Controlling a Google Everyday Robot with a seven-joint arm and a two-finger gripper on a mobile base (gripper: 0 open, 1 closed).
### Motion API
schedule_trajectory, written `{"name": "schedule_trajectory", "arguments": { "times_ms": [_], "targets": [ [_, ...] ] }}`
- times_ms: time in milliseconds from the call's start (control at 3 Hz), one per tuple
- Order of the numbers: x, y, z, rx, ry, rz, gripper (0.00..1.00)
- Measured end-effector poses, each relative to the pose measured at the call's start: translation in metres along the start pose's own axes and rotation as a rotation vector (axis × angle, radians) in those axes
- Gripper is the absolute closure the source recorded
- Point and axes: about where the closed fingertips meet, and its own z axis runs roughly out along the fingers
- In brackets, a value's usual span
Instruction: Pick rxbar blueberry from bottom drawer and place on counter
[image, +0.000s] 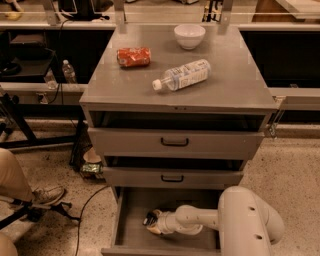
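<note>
The bottom drawer (130, 235) is pulled open at the foot of the grey cabinet. My white arm reaches into it from the right. The gripper (153, 223) is low over the drawer floor, left of centre. A small dark wrapper, the rxbar blueberry (149, 218), lies right at the gripper's tip, partly hidden by it. I cannot see whether it rests on the floor or is lifted. The counter (235, 85) is the flat grey top of the cabinet, far above the gripper.
On the counter lie a plastic water bottle (182, 75) on its side, a red soda can (133, 56) and a white bowl (189, 35). Two shut drawers with black handles (174, 142) sit above the open one. A person's leg and shoe (45, 195) are at the left.
</note>
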Motion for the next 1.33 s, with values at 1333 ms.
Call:
{"name": "schedule_trajectory", "arguments": {
  "times_ms": [1333],
  "targets": [
    [-0.058, -0.005, -0.083, -0.084, -0.207, -0.111, 1.0]
  ]
}}
